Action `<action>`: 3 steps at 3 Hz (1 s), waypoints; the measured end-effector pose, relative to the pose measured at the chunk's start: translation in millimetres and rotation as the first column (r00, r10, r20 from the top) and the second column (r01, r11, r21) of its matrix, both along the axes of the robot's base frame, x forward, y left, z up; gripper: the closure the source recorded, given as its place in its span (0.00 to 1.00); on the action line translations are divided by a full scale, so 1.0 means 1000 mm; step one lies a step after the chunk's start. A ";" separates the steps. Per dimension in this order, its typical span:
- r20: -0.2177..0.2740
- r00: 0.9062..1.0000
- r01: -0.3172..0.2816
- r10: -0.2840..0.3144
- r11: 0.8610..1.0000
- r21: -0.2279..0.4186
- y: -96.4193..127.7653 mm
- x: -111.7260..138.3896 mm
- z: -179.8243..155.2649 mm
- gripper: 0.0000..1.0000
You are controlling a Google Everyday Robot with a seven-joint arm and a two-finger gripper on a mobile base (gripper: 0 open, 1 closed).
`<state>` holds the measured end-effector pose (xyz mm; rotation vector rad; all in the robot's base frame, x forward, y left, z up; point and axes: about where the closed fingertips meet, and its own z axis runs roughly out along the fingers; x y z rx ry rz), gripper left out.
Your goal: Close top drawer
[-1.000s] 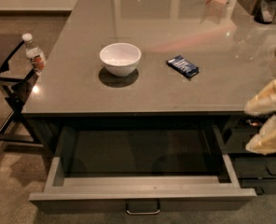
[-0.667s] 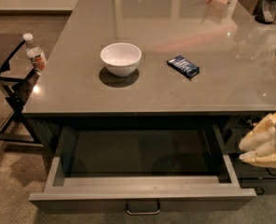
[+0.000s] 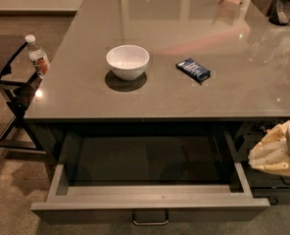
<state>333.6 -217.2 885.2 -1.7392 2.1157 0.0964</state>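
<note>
The top drawer (image 3: pixel 86 210) is pulled far out below the grey counter. It is wide and shallow, with a flat grey front and a small loop handle (image 3: pixel 150 218) at its centre. Its inside looks empty and dark. My gripper (image 3: pixel 255 155), cream-coloured, is at the right edge of the view. It sits just outside the drawer's right side wall (image 3: pixel 237 168), below the counter's edge, with its tips pointing left towards that wall.
A white bowl (image 3: pixel 128 61) and a dark blue packet (image 3: pixel 193 69) lie on the grey counter (image 3: pixel 208 97). A water bottle (image 3: pixel 37 58) stands on a dark chair (image 3: pixel 8 89) at the left. Containers stand at the counter's far right corner (image 3: pixel 282 6).
My gripper has moved down from counter-edge height to beside the drawer's right wall. The drawer, bowl and packet have not moved.
</note>
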 end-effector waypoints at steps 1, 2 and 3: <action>-0.058 0.998 -0.017 0.018 1.000 0.021 0.012 -0.008 -0.034 1.00; -0.106 0.994 -0.018 0.028 0.996 0.090 0.026 -0.026 -0.080 1.00; -0.106 0.993 -0.030 0.048 0.986 0.162 0.041 -0.040 -0.116 1.00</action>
